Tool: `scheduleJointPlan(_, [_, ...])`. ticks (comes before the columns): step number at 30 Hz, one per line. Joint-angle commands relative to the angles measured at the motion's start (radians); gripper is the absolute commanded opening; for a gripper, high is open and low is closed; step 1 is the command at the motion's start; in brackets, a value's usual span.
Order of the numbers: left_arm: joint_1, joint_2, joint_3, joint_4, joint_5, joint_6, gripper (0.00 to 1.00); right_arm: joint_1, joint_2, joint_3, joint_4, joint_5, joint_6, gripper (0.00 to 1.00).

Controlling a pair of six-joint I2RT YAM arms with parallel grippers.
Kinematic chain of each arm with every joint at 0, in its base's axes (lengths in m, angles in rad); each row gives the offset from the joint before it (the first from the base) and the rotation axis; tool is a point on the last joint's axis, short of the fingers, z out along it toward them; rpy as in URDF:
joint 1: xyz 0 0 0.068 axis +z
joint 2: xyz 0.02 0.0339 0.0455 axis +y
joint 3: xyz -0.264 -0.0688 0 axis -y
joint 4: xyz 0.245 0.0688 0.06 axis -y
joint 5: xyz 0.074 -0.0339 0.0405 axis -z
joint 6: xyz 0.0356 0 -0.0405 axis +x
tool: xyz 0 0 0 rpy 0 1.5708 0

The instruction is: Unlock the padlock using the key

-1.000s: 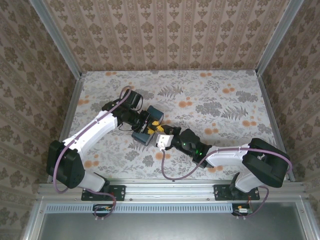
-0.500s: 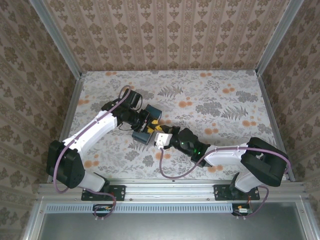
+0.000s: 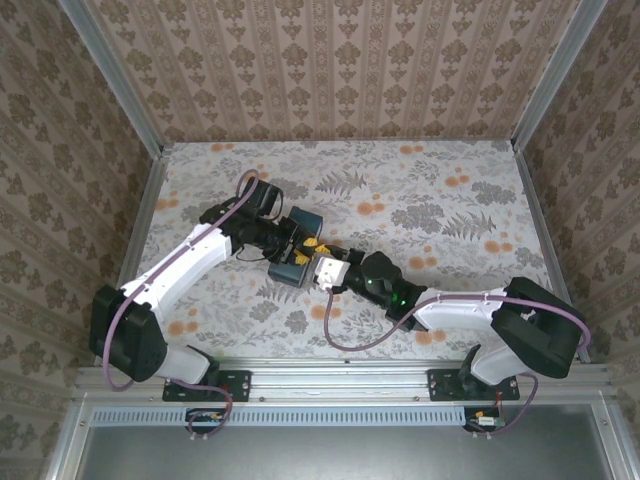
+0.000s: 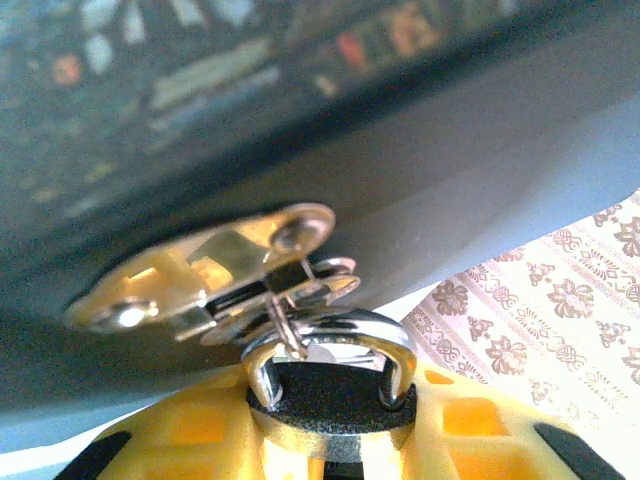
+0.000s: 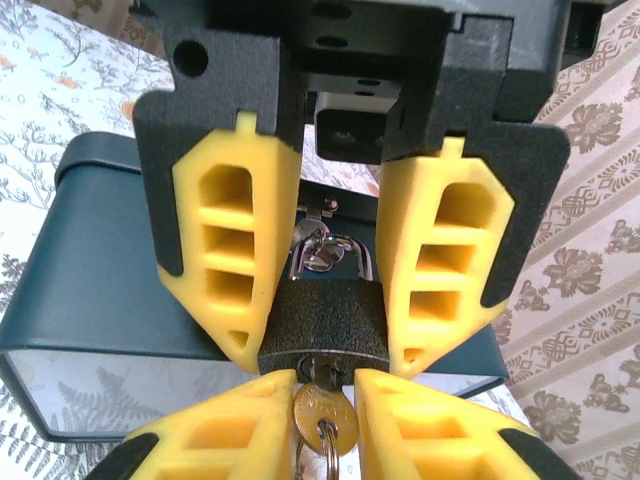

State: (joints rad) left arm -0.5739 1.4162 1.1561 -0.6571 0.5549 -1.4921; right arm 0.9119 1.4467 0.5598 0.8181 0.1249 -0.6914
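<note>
Turning step: key (image 5: 322,410) seated in padlock (image 5: 323,318), frame centre; left gripper (image 5: 326,347) clamps padlock, right gripper (image 5: 325,385) pinches key. Next: twist.

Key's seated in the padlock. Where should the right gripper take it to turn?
Take the key by its round bow, the part that sticks out of the padlock base; the blade is buried. Come end-on, in line with the blade, opposite the left gripper clamping the padlock's sides, so a wrist roll would probably turn it.
</note>
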Motion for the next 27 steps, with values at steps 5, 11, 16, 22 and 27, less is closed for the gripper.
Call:
scheduleJointPlan(5, [0.009, -0.036, 0.002, -0.042, 0.033, 0.010, 0.13, -0.021, 0.008, -0.017, 0.004, 0.043, -0.101, 0.27])
scheduleJointPlan(11, [0.009, -0.031, 0.004, -0.042, 0.036, 0.009, 0.12, -0.013, 0.027, -0.007, 0.035, 0.058, -0.164, 0.26])
scheduleJointPlan(16, [0.009, -0.027, 0.002, -0.041, 0.039, 0.013, 0.13, -0.001, 0.012, -0.001, 0.038, 0.042, -0.155, 0.26])
scheduleJointPlan(22, [0.026, -0.005, 0.002, -0.047, 0.015, 0.054, 0.15, -0.001, -0.099, 0.020, -0.191, 0.005, -0.076, 0.30])
scheduleJointPlan(27, [0.031, 0.036, 0.026, -0.095, -0.007, 0.099, 0.14, -0.011, -0.277, 0.003, -0.458, -0.005, 0.085, 0.32])
